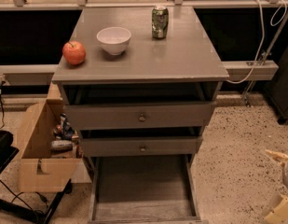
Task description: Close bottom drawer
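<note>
The grey cabinet [143, 64] has three drawers. The bottom drawer [142, 185] is pulled far out toward me, and its long flat tray interior shows. Its front and knob are cut off by the lower frame edge. The top drawer front [141, 117] and the middle drawer front [142, 148] stand slightly ajar above it. My gripper [279, 183] shows as cream-coloured parts at the lower right edge. It hangs over the speckled floor, to the right of the open drawer and apart from it.
On the cabinet top stand a red apple [74, 52], a white bowl [113, 40] and a green can [159, 22]. An open cardboard box [38, 148] with items sits left of the cabinet. A white cable [261, 27] hangs at the back right.
</note>
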Tool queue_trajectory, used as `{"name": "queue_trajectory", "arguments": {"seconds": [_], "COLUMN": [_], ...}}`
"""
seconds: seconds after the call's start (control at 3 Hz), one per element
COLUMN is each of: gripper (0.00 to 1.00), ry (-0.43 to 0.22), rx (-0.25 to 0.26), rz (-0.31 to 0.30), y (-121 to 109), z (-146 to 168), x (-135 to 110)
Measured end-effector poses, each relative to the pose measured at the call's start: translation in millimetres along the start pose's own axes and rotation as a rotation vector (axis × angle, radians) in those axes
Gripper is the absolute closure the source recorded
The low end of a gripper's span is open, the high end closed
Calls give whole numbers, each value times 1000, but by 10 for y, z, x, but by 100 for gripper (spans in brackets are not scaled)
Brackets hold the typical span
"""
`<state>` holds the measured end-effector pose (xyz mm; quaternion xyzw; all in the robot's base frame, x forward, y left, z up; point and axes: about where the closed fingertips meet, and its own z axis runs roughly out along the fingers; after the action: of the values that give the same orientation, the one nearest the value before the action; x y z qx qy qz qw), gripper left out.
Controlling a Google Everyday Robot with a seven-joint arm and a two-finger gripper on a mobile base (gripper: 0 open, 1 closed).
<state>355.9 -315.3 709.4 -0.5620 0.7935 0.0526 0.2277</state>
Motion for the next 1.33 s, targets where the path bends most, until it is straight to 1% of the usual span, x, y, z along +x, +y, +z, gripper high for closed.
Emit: {"name": "queue_trajectory", "arguments": {"seconds": [0.33, 0.67, 1.0, 1.33], "gripper": [0, 0, 0, 0], "ry": [0, -7, -77, -59], "rx": [0, 18, 12, -1], "rz": [0, -19, -9, -41], "y": [0, 34, 273, 448], "z": [0, 58, 718, 1453], "x": [0, -41, 101, 297]}}
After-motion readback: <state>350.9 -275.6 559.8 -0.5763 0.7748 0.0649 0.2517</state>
